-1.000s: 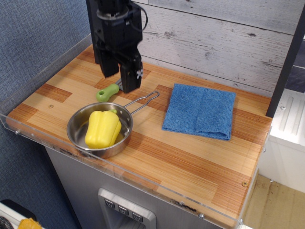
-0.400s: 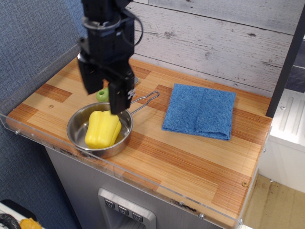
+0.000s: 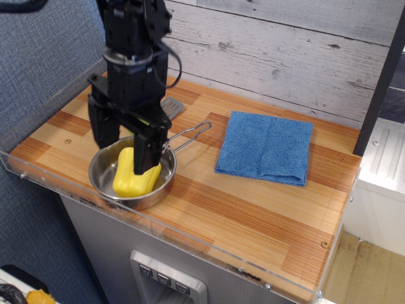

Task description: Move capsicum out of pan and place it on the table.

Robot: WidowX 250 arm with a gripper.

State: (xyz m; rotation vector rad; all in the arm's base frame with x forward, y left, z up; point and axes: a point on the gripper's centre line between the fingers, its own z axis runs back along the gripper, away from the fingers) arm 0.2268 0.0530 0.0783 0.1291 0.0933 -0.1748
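- Vs. earlier frames: gripper has moved from upper centre-left of the frame down and toward the lower left, now low over the pan; fingers sit lower than 0.4 s ago and hide more of the pepper; pan, cloth and pepper unchanged in place.
- Nearest: clear acrylic rim along the front edge of the table, lower part of the frame.
- Lower left: pan rests on the table; its wire-loop handle points up and right toward the cloth.
- Capsicum lies inside the pan, on its side; long axis runs lower left to upper right; upper end covered by the right-hand finger, so stem direction cannot be told.
- Gripper jaws spread wide, one finger at the pan's left rim, the other over the pepper's upper right; nothing held; contact with the pepper cannot be told.
- Centre right: blue folded cloth, flat, well apart from the pan.
- Farther, behind the arm: grey spatula blade, mostly hidden.
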